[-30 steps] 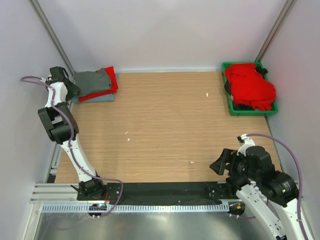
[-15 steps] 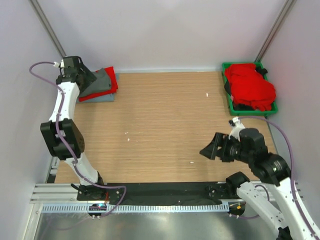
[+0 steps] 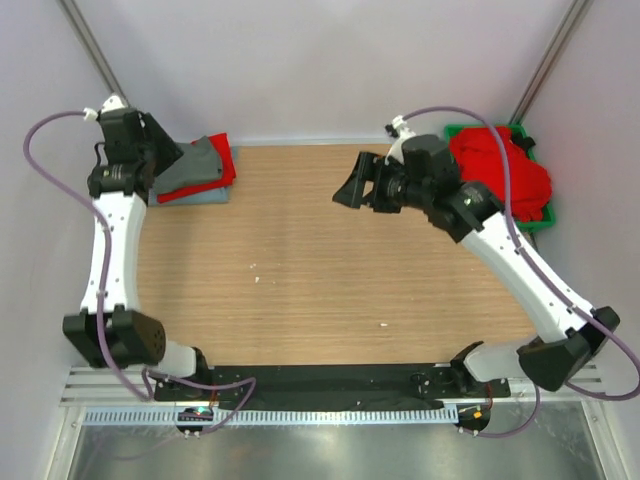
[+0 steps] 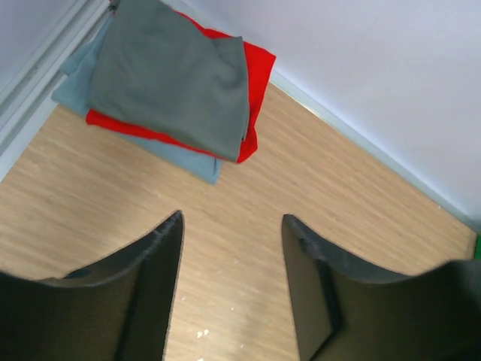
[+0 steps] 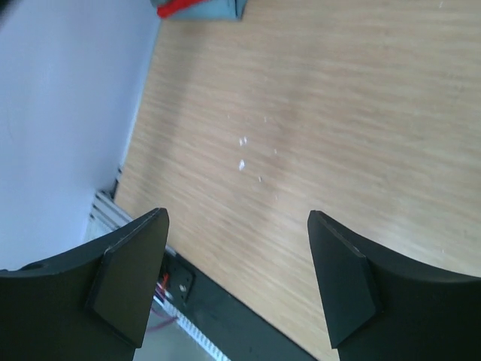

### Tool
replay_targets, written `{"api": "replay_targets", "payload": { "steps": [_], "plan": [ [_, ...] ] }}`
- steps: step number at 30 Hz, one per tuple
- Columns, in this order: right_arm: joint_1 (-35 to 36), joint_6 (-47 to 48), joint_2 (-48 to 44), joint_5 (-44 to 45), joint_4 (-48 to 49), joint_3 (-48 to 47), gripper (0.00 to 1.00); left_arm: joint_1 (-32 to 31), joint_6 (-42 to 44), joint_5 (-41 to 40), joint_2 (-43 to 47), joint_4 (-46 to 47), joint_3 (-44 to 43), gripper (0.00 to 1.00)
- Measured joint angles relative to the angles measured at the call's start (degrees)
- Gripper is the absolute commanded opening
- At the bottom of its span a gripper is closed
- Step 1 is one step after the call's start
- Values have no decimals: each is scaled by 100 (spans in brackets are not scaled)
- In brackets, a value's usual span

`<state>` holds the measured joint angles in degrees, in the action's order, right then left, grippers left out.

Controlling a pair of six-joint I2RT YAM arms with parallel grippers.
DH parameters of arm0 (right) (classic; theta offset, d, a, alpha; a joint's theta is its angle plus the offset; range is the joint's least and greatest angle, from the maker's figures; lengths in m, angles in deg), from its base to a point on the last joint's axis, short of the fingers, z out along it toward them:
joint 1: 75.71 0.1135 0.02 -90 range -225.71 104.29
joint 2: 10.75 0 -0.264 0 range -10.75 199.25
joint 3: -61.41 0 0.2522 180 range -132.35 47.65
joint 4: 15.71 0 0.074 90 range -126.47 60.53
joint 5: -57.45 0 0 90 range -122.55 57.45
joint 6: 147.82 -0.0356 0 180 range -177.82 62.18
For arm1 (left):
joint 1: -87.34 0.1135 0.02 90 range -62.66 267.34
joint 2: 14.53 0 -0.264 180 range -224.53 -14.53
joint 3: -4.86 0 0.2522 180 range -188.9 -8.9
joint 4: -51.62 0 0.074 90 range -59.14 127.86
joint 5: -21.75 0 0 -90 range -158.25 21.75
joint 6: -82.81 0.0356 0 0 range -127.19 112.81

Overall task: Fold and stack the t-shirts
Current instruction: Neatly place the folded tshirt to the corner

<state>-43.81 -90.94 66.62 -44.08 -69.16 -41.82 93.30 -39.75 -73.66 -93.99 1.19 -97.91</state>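
We are hovering our left pincer (image 4: pixel 233 219), jaws spread and gripping nothing, just short of the folded stack (image 3: pixel 195 170) in the far left corner of the worktop (image 3: pixel 320 270). There a grey shirt (image 4: pixel 176 83) is lying on a red shirt (image 4: pixel 258 66) on a blue-grey shirt (image 4: pixel 188 156), close against the wall (image 4: pixel 361 60). We are holding our right pincer (image 5: pixel 237 218), likewise released, over wood dotted with white specks (image 5: pixel 242 162), well apart from the stack, with loose red shirts (image 3: pixel 520 175) heaped in the green bin (image 3: pixel 543 224) behind it.
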Motion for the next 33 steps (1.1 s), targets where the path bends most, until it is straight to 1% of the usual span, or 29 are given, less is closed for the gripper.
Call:
{"api": "replay_targets", "payload": {
  "steps": [1, 3, 4, 5, 7, 8, 9, 11, 12, 14, 17, 20, 28, 33],
  "plan": [
    [166, -15, -39, 116, 31, 157, 81, 0, 13, 0, -223, 15, -245, 47],
    [516, -90, -476, 286, 186, 876, 81, 0, 20, 11, -1163, -92, -1231, 37],
    [669, -146, -708, 348, 201, 1233, 81, -2, 28, 11, -1676, -24, -1762, 37],
    [846, -219, -1073, 393, 365, 1808, 81, -22, 39, 17, -2273, -153, -2393, 37],
    [1172, -424, -1823, 450, 407, 2911, 81, -63, 72, 2, -3436, -216, -3696, 41],
    [1333, -553, -2153, 496, 520, 3447, 81, -87, 127, 13, -3906, -299, -4205, 43],
    [1469, -673, -2406, 535, 540, 3895, 81, -140, 188, -4, -4535, -356, -4937, 45],
    [1742, -874, -2688, 643, 518, 4586, 81, -256, 341, -96, -5316, -387, -5698, 48],
    [1847, -940, -2719, 691, 461, 4806, 82, -317, 411, -144, -5563, -385, -5831, 50],
    [1978, -1029, -2726, 748, 389, 5060, 82, -437, 527, -267, -5858, -363, -5827, 52],
    [1987, -1078, -2813, 822, 339, 5134, 83, -564, 680, -439, -6092, -291, -5768, 53],
    [1987, -1084, -2994, 848, 356, 5134, 83, -614, 848, -629, -6321, -153, -5906, 55],
    [1989, -1106, -3123, 885, 326, 5134, 84, -568, 1231, -1095, -6789, 286, -6043, 56],
    [1989, -1104, -3134, 960, 249, 5134, 84, -562, 1368, -1163, -7117, 444, -6098, 53]
  ]
}}
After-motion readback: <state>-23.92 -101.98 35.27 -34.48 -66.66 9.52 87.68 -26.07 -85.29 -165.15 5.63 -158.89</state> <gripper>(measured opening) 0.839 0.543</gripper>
